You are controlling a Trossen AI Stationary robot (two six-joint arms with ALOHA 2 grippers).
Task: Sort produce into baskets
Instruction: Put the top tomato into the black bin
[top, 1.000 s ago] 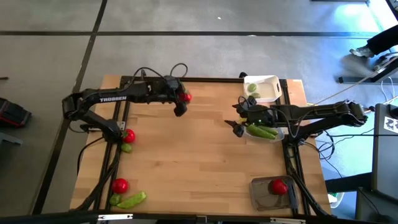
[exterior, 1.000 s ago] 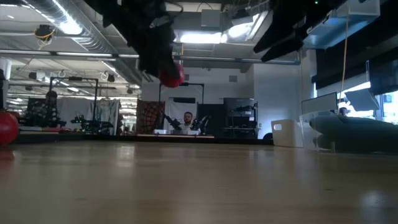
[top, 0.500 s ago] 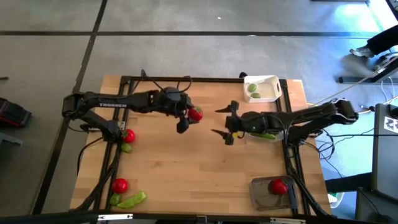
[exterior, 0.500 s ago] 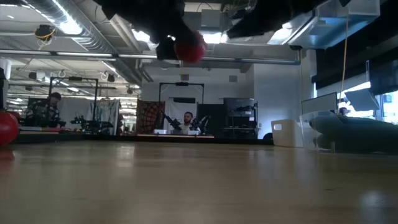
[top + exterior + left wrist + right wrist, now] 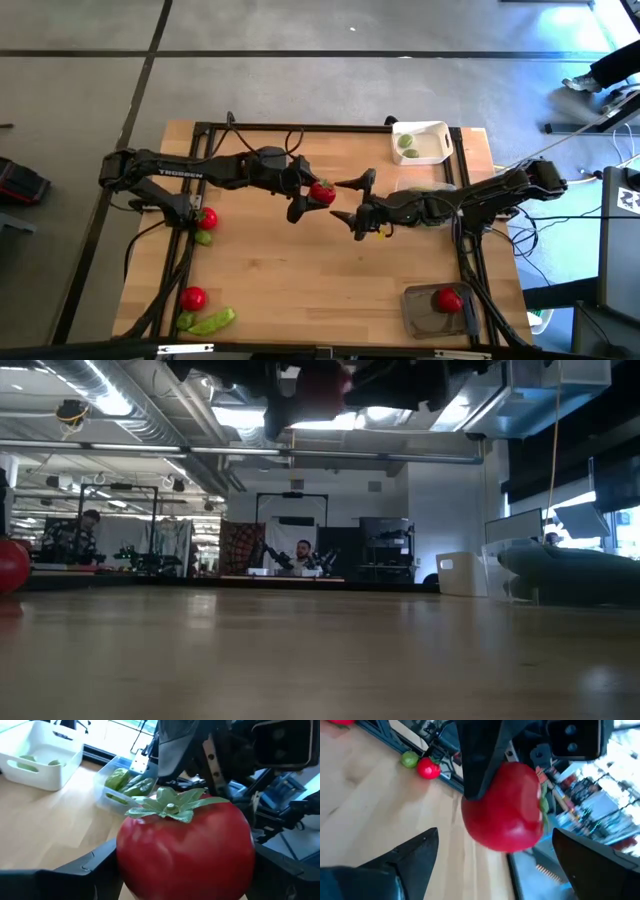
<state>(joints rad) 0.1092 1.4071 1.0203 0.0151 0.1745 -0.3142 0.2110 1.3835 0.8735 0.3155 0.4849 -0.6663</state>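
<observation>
tomato (image 5: 322, 193) mid-table, between left tool (image 5: 309, 197) and right tool (image 5: 349, 199) | pods probably in basket (image 5: 111, 796)

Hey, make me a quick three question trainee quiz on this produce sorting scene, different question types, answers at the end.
1. True or false: the left gripper holds a tomato above the table's middle.
2. Which basket already contains a tomato? A) white basket B) clear basket C) dark grey basket
3. Fill in: the right gripper faces the held tomato with its fingers ____.

Key: 1 true; 2 C; 3 open.
</observation>
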